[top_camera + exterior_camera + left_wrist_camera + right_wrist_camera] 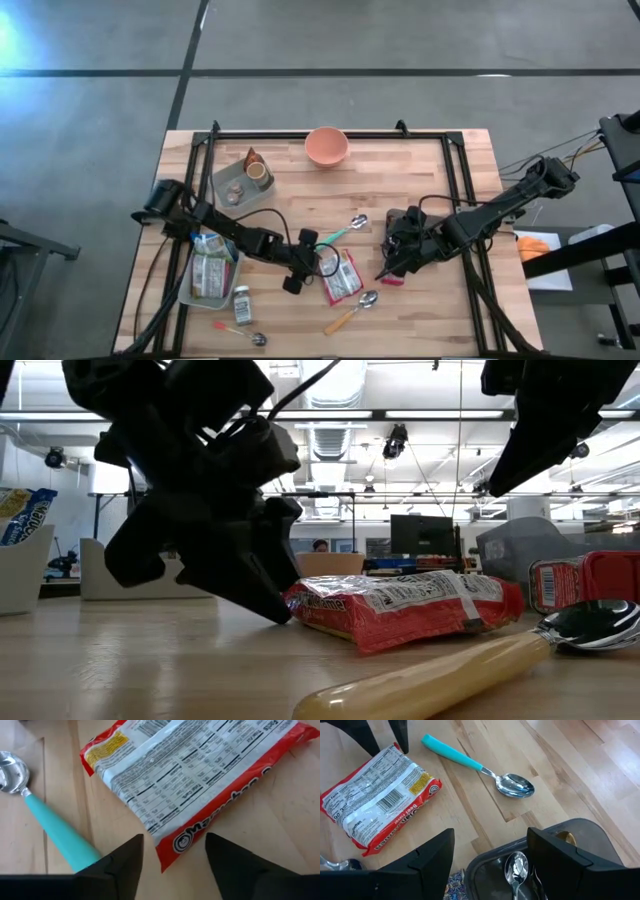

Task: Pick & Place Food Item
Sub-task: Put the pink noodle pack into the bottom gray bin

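A red-and-white noodle packet [342,278] lies flat on the wooden table near its middle. My left gripper [320,266] comes at it from the table's left, slanting down, open. Its two fingers stand on either side of the packet's near corner [170,854], low over the table [272,600]. I cannot tell whether they touch it. My right gripper [392,262] hangs open to the right of the packet with nothing between its fingers [490,850]. It is above a grey tray [585,832] that holds a spoon [516,868].
A teal-handled spoon [345,230] lies just beyond the packet and a yellow-handled spoon [350,312] in front of it. A red packet [392,278] lies under the right gripper. An orange bowl [326,146] stands at the far edge. Trays [243,178] [192,296] stand on the left.
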Robot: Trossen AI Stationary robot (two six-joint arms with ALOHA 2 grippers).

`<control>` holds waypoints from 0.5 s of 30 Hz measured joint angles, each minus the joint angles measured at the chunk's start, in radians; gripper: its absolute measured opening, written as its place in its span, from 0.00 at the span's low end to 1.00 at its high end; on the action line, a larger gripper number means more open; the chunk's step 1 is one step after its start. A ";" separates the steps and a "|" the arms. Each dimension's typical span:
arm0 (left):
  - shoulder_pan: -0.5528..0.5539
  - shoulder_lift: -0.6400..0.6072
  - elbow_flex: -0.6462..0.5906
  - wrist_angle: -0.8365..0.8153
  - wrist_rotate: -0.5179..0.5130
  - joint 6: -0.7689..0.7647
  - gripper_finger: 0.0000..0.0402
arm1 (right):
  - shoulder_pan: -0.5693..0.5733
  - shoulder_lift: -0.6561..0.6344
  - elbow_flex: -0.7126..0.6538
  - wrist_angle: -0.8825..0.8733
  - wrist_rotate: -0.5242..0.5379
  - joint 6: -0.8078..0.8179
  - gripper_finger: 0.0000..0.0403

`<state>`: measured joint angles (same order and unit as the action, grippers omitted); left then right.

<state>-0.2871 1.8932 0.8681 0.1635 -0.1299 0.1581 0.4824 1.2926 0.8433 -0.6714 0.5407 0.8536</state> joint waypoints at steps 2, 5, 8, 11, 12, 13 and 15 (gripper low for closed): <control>0.000 0.006 0.001 0.008 0.004 0.000 0.48 | 0.000 0.000 0.000 0.002 0.000 0.000 0.62; 0.000 0.005 0.001 0.008 0.007 0.001 0.40 | 0.000 0.000 0.000 0.002 -0.002 0.003 0.62; 0.000 0.004 0.000 0.007 0.011 0.026 0.33 | 0.000 0.000 0.000 0.002 -0.002 0.003 0.62; 0.000 0.004 0.000 0.004 0.011 0.056 0.25 | 0.000 0.000 0.000 0.003 -0.002 0.003 0.62; 0.000 0.004 0.000 0.003 0.011 0.058 0.23 | 0.000 0.000 0.000 0.004 -0.002 0.003 0.62; 0.000 0.004 0.000 0.001 0.011 0.062 0.20 | 0.000 0.000 0.000 0.004 -0.002 0.003 0.62; 0.000 0.004 0.000 -0.002 0.010 0.076 0.15 | 0.000 0.000 0.000 0.004 -0.002 0.003 0.62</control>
<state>-0.2874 1.8973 0.8677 0.1618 -0.1199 0.2338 0.4824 1.2926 0.8431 -0.6670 0.5387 0.8562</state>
